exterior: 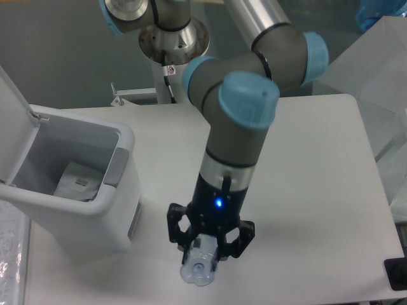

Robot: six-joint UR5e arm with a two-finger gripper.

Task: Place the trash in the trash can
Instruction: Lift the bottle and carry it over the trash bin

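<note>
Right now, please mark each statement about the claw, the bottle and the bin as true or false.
1. The claw holds the bottle. True.
2. The bin lid is closed. False: it stands open.
3. A wrapper lies inside the bin. True.
4. The bottle is above the bin. False: it is to the bin's right, over the table.
5. The arm has a blue light lit. True.

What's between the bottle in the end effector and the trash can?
In the fixed camera view, only bare white table separates the bottle, held in the end effector, from the trash can. Nothing lies on that stretch.
</note>
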